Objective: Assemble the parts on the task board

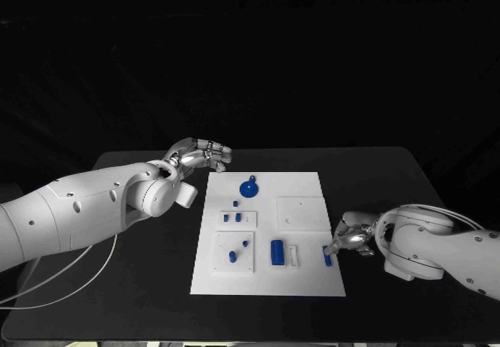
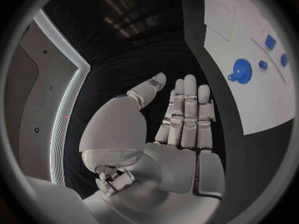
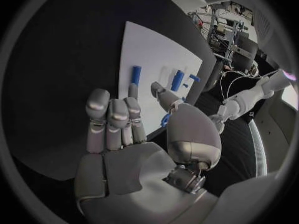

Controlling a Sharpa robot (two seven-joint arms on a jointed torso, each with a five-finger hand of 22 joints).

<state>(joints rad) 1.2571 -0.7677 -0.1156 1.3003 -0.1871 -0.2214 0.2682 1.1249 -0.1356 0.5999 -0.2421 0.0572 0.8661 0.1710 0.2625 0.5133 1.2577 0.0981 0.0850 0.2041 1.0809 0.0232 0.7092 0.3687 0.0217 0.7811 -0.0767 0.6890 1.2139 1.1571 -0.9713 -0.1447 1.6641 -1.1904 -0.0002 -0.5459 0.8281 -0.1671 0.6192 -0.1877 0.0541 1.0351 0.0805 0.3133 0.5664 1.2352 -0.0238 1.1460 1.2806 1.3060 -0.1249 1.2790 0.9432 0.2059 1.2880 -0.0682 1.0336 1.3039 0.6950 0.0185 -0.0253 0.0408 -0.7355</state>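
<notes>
The white task board (image 1: 313, 177) lies in the middle of the black table. On it are a round blue disc (image 1: 250, 189) (image 2: 240, 69), a long blue bar (image 1: 276, 251) (image 3: 136, 74) and several small blue parts. My left hand (image 1: 198, 155) (image 2: 187, 109) hovers by the board's far left corner, its fingers straight and holding nothing. At the board's right edge, my right hand (image 1: 352, 235) (image 3: 134, 129) reaches for a small blue part (image 1: 327, 257) (image 3: 164, 120), thumb and finger still apart. The part's lower end is at the board surface.
Three raised white sub-plates (image 1: 300, 214) (image 1: 222, 266) sit on the board, and a slim white piece (image 1: 292, 254) lies beside the blue bar. A thin white cable (image 1: 63, 293) trails over the table (image 1: 136, 253) under my left arm.
</notes>
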